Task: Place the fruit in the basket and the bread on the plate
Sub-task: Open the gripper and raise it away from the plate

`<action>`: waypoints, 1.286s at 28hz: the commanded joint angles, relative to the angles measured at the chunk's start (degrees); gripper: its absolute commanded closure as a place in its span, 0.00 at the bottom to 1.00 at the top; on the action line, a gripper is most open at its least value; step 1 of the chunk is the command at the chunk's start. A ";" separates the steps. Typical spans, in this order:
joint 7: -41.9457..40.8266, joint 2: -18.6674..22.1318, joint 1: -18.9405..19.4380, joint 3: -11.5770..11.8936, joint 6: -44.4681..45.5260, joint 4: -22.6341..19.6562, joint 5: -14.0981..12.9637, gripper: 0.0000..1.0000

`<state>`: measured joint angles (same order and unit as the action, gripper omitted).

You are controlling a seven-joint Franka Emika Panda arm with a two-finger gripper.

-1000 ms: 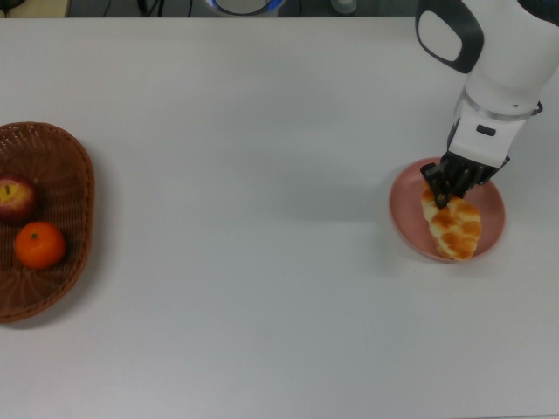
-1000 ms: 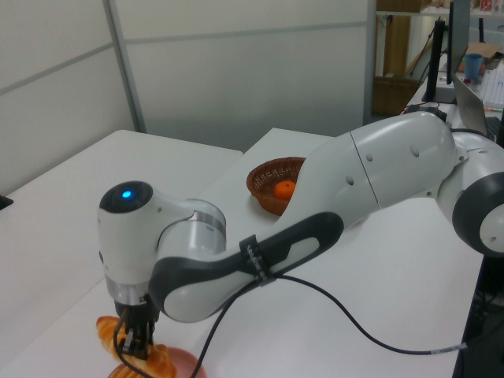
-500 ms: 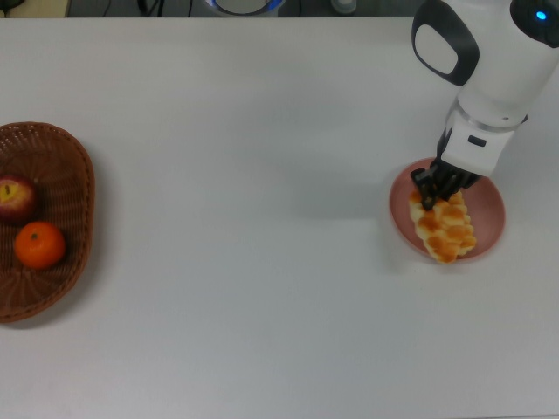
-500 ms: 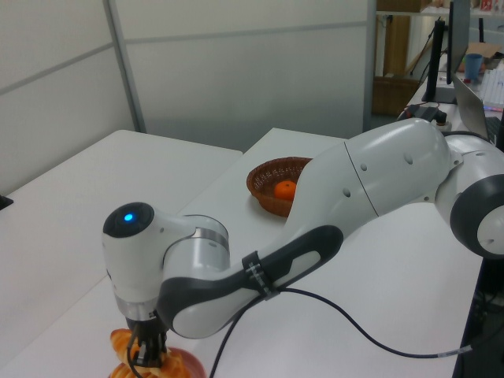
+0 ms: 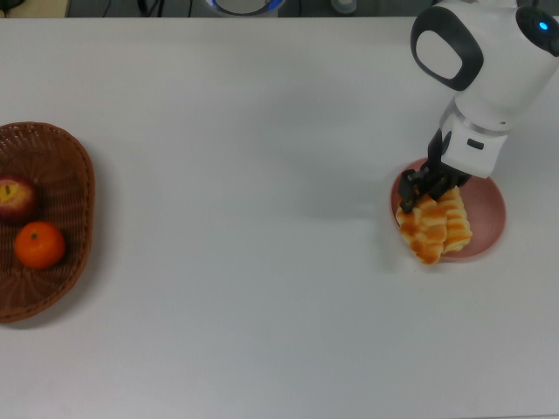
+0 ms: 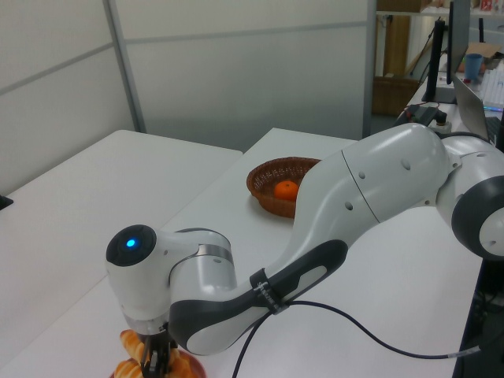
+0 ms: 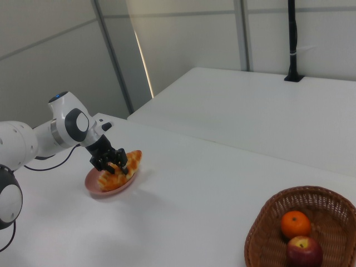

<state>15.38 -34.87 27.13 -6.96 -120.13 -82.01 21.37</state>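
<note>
The pink plate (image 5: 489, 214) lies at the top view's right with two golden loaves of bread on it. One loaf (image 5: 455, 220) lies flat. The other loaf (image 5: 419, 234) hangs over the plate's left rim, with my gripper (image 5: 417, 188) opening at its upper end. In the right view the gripper (image 7: 111, 161) stands over the bread (image 7: 131, 161) on the plate (image 7: 93, 187). The wicker basket (image 5: 65, 166) at the top view's far left holds the red-yellow apple (image 5: 13, 197) and the orange mandarin (image 5: 39, 244). The left view shows the basket (image 6: 264, 175) behind my arm.
White tabletop stretches between basket and plate. A second white table stands beyond a gap in the right view. My arm's body (image 6: 370, 189) blocks much of the left view. A dark cable (image 6: 354, 327) trails from the arm over the table.
My gripper has moved toward the top view's left with the loaf it is now letting go of, swinging it over the plate's left rim. A second loaf now shows beside it on the plate.
</note>
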 commanded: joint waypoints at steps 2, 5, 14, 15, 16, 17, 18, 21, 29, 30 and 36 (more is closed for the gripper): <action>1.23 3.75 -0.67 0.64 0.08 -2.10 -2.02 0.00; 0.79 6.13 -2.34 0.64 0.78 -2.10 -4.92 0.00; 0.70 14.30 -6.91 0.64 10.17 -2.10 -10.11 0.00; 0.53 15.09 -7.52 0.72 11.84 -2.10 -10.20 0.00; 0.26 15.97 -8.05 0.72 13.68 -2.10 -10.20 0.00; -1.22 17.37 -9.36 0.81 17.35 -2.10 -10.29 0.00; -2.10 17.99 -9.98 0.81 19.04 -2.10 -10.38 0.00; -4.22 19.58 -12.44 0.81 21.78 -2.10 -10.81 0.00; -10.64 22.13 -25.00 0.90 24.51 -1.93 -17.23 0.00; -10.73 22.30 -26.32 0.81 24.51 -1.49 -17.50 0.00; -13.96 22.48 -33.62 0.81 24.60 -0.52 -18.63 0.00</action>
<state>4.18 -13.80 -2.92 -5.92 -96.10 -81.68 4.82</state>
